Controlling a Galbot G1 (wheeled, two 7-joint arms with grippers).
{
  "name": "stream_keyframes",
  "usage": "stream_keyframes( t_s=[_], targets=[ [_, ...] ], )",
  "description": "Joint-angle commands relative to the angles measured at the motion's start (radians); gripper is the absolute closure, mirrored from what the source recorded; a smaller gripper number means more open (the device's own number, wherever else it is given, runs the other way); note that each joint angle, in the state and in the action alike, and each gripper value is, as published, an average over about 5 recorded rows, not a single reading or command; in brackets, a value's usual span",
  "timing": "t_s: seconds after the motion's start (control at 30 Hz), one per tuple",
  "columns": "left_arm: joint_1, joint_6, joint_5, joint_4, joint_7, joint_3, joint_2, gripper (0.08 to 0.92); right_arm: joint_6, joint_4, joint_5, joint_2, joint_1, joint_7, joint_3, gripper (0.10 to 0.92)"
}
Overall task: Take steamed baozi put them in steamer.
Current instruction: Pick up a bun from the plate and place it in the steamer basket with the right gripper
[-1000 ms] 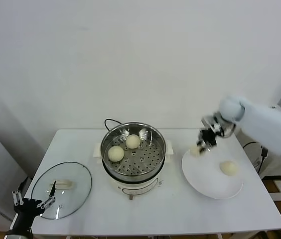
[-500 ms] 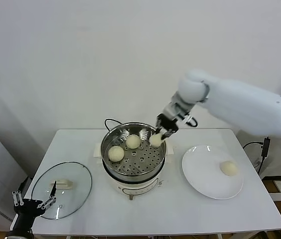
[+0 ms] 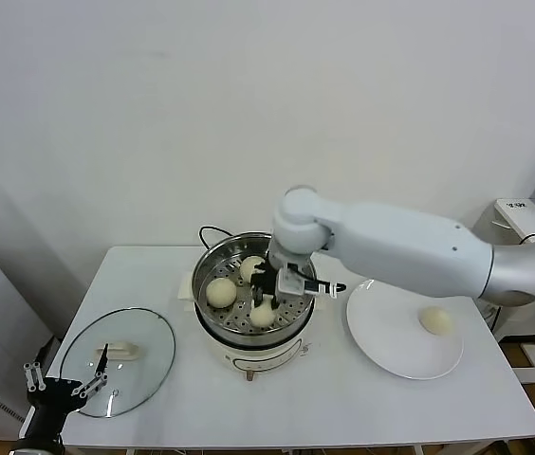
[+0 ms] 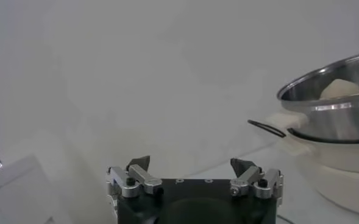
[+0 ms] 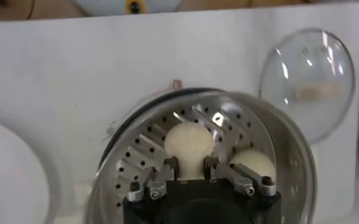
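Right tool (image 5: 191, 165) hangs over the steamer (image 5: 277, 146), fingertips (image 5: 170, 163) narrowly apart and holding the near edge of a baozi (image 5: 189, 140) over the perforated tray just ahead of the tool. Second baozi (image 5: 255, 163) rests on the tray right beside the tool, partly behind one finger. Glass lid (image 5: 307, 82) with pale handle lies on the white table (image 5: 75, 67), beyond the steamer rim. Edge of a white plate (image 5: 11, 170) shows on the opposite side of the tool.

Overhead head camera; only right wrist camera near steamer (image 3: 253, 301).
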Motion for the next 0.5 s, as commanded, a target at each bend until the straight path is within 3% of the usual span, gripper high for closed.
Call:
stream_keyframes(
  t_s=[0.03,0.23,0.5],
  targets=[
    [-0.001,0.0,0.0,0.005,0.0,-0.001,0.001,0.177,0.119,0.009,-0.117,0.036,-0.074,-0.008,0.018,0.702],
    [-0.016,0.006,0.004,0.012,-0.001,0.005,0.001,0.177,0.123,0.006,-0.137,0.031,-0.09,-0.006,0.033,0.589],
    [-0.029,0.019,0.012,0.011,-0.001,0.015,0.008,0.177,0.112,-0.017,-0.141,0.033,-0.08,0.002,0.06,0.358]
  ],
)
